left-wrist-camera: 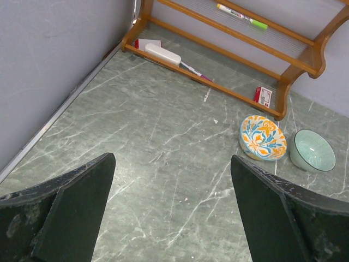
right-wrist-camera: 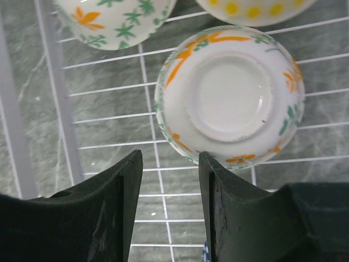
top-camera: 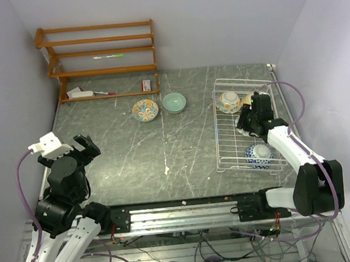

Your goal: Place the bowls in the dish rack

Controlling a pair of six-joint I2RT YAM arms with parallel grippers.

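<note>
The left gripper (left-wrist-camera: 172,158) gapes empty, a painted bowl (left-wrist-camera: 263,137) and the teal bowl (left-wrist-camera: 312,150) ahead to its right. The right gripper (right-wrist-camera: 169,155), jaws parted on nothing, hangs over the dish rack (right-wrist-camera: 56,82), an upturned bowl (right-wrist-camera: 232,95) just beyond its fingertips.

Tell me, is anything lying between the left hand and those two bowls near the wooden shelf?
Nothing: the left wrist view shows only bare table between the left hand and the painted bowl and teal bowl.
</note>
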